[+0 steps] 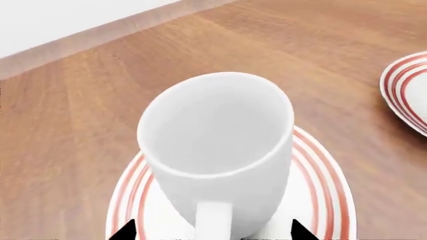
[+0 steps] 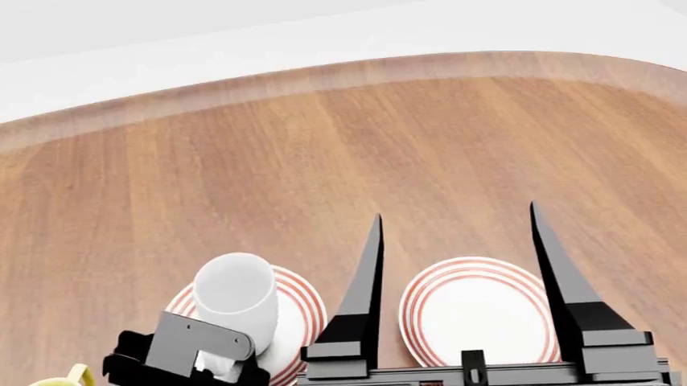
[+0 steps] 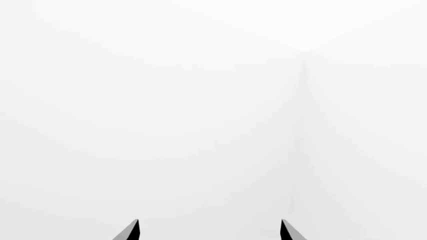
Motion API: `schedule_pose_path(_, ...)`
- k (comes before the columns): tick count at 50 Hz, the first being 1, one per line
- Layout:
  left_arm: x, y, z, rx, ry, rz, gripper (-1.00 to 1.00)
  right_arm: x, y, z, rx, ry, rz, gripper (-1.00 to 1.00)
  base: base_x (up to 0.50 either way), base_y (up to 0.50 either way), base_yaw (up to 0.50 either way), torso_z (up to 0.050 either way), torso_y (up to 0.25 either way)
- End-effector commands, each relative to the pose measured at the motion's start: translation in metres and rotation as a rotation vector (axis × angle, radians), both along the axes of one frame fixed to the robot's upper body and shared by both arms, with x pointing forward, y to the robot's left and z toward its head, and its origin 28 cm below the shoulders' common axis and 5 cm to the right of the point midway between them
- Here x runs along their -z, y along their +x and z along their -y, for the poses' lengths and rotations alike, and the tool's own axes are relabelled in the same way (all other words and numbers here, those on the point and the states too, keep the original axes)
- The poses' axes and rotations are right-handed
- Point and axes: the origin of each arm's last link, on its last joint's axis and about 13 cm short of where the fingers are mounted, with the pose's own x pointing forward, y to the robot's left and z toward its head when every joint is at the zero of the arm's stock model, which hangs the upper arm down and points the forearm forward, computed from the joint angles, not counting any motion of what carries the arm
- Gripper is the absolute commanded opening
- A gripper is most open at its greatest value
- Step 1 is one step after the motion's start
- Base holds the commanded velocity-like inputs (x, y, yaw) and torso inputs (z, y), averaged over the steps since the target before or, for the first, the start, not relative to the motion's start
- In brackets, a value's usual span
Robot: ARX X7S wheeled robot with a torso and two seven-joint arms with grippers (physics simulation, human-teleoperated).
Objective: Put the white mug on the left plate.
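Landmark: the left plate, red-ringed, near the table's front edge.

Nearest the robot: the left gripper sits low at the plate's near side. In the left wrist view its two dark fingertips show wide apart, one on each flank of the white mug, with clear space between each tip and the mug wall. Jaws spread, gripping nothing, touching nothing that I can see. The mug handle points back toward the gripper, between the tips.

On the plate: the white mug stands upright, base on the plate's white centre, a little toward the near side. Red rings show on both flanks of the mug. Mouth up, inside empty.

Step, as I judge it: placement done, release made; what is left is the retreat. Next move calls for drawing the left gripper straight back from the plate, keeping the tips off the handle and walls so the mug is not nudged or tipped.

Beside the plate, toward the robot's right: a second plate, same red rings, bare. The right gripper is raised over it in the head view, long black fingers well apart, empty; its wrist camera sees only blank white wall.

At the near left corner past the plate: a sliver of a yellow handle, too clipped to describe.

Far side: bare wooden table running to a pale wall.
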Motion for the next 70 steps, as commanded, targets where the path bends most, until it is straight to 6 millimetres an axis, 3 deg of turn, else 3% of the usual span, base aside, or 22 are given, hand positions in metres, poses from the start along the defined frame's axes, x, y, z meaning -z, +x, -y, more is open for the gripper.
schedule_pose_path(1, -0.012, -0.018, 0.0, 0.017, -0.036, 0.033, 1.0, 0.0, 0.0, -0.001, -0.004, -0.002, -0.001, 1.0, 0.0, 0.0, 0.0, 0.0, 0.0)
schedule_pose_path(10, -0.031, -0.045, 0.0, 0.045, -0.063, 0.093, 1.0, 0.0, 0.0, -0.002, -0.009, -0.004, -0.001, 1.0, 0.0, 0.0, 0.0, 0.0, 0.0)
schedule_pose_path(22, -0.085, -0.066, 0.0, 0.093, -0.117, 0.25, 1.0, -0.002, -0.001, -0.001, -0.007, -0.003, 0.005, 1.0, 0.0, 0.0, 0.0, 0.0, 0.0)
schedule_pose_path(35, -0.13, -0.082, -0.017, 0.061, -0.151, 0.458, 1.0, 0.002, 0.001, -0.002, -0.014, -0.002, -0.005, 1.0, 0.0, 0.0, 0.0, 0.0, 0.0)
schedule_pose_path(50, -0.164, -0.111, -0.022, 0.063, -0.192, 0.567, 1.0, 0.001, 0.001, -0.003, -0.017, -0.003, -0.009, 1.0, 0.0, 0.0, 0.0, 0.0, 0.0)
schedule_pose_path(70, -0.178, -0.124, -0.024, 0.069, -0.218, 0.608, 1.0, -0.001, 0.0, -0.002, -0.01, -0.009, -0.001, 1.0, 0.0, 0.0, 0.0, 0.0, 0.0)
